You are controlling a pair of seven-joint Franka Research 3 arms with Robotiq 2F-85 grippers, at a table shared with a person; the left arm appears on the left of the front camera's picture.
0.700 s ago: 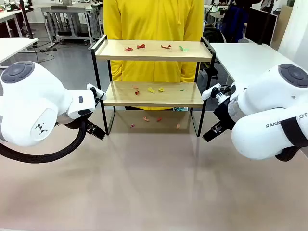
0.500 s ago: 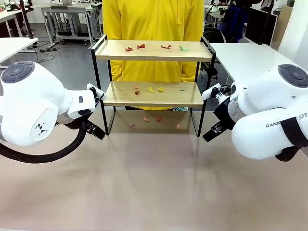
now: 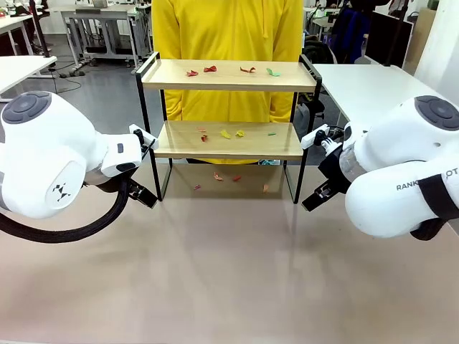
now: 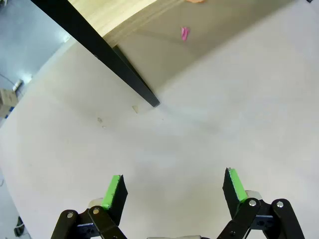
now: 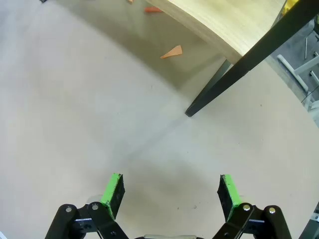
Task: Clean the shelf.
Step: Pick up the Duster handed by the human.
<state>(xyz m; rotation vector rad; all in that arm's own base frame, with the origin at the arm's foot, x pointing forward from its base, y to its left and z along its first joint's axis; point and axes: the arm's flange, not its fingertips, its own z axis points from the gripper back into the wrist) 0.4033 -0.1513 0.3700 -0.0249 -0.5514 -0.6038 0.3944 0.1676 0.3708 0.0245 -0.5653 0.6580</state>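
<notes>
Nothing shifts since earlier: shelf, pale wood boards on a thin black frame, stands on the far table, strewn with crumpled scraps. Left tool and right tool gape, empty.

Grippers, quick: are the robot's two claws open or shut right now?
Left gripper: open, holding nothing.
Right gripper: open, holding nothing.

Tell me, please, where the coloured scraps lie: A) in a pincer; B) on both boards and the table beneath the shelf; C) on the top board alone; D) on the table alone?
B: scraps dot the top board, the lower board and the table under the shelf.
</notes>
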